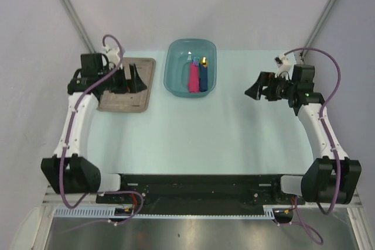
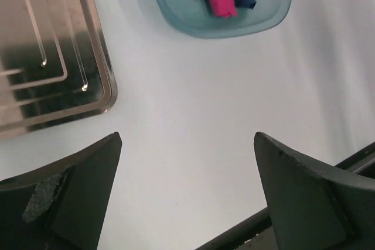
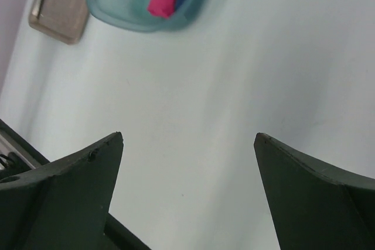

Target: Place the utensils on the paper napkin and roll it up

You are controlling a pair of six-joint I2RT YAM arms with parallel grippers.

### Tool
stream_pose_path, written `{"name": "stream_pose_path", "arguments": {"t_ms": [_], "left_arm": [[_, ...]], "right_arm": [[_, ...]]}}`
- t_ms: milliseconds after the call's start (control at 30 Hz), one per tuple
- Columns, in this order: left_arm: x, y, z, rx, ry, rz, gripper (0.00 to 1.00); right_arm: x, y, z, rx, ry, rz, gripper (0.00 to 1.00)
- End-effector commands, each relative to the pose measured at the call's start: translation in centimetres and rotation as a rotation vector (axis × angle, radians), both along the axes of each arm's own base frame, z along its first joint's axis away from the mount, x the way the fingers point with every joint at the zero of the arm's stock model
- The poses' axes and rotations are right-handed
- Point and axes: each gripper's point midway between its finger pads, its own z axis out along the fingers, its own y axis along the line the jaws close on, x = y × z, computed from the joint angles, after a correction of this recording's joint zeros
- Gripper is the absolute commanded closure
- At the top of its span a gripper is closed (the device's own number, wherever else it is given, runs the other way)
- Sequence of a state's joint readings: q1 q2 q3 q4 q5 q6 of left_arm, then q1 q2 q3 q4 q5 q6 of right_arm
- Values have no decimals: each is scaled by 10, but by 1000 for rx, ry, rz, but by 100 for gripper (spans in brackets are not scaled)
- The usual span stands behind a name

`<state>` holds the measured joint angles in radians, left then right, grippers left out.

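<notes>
Left hand [image 2: 187,136]: fingers spread wide, nothing between them. In the top view it sits over the far part of the grey-brown metal tray [image 1: 124,104] at the bench's [image 1: 193,139] left side. Its wrist view looks down on bare bench, with the tray corner at upper left and the tub at the top.

Right hand [image 3: 188,136]: also spread wide and holding nothing. It hangs over the right side of the bench, well apart from the tub, fingers pointing left toward it.

Paper napkin [image 1: 193,78]: a short magenta-pink roll lying inside the teal plastic tub [image 1: 177,65], which stands at the far centre of the bench just right of the tray. The roll runs lengthwise near-to-far.

Utensils [image 1: 195,59]: only thin purplish-silver tips show at the roll's far end; too small to tell more. The left wrist view shows a small silvery glint at the roll's edge.

Chunky blue object with a yellow tip [image 1: 203,76]: in the same tub, lying parallel to the roll and touching its right side, yellow tip at the far end.
</notes>
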<state>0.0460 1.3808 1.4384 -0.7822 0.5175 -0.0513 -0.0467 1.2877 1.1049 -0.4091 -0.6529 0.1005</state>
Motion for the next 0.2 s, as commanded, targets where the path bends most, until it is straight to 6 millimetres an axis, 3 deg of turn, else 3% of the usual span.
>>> {"name": "stream_pose_path", "arguments": {"t_ms": [0,67,167], "left_arm": [[-32,3,-20,65,-42,-5,0],[-43,4,-30,67,-39,-2,0],[-46,5,-29,68,-60,9,0]], "right_arm": [[-35,-12,-24,-109,40,23,0],[-41,-12,-26,-106,40,21,0],[-42,-9,-20,-86,23,21,0]]}}
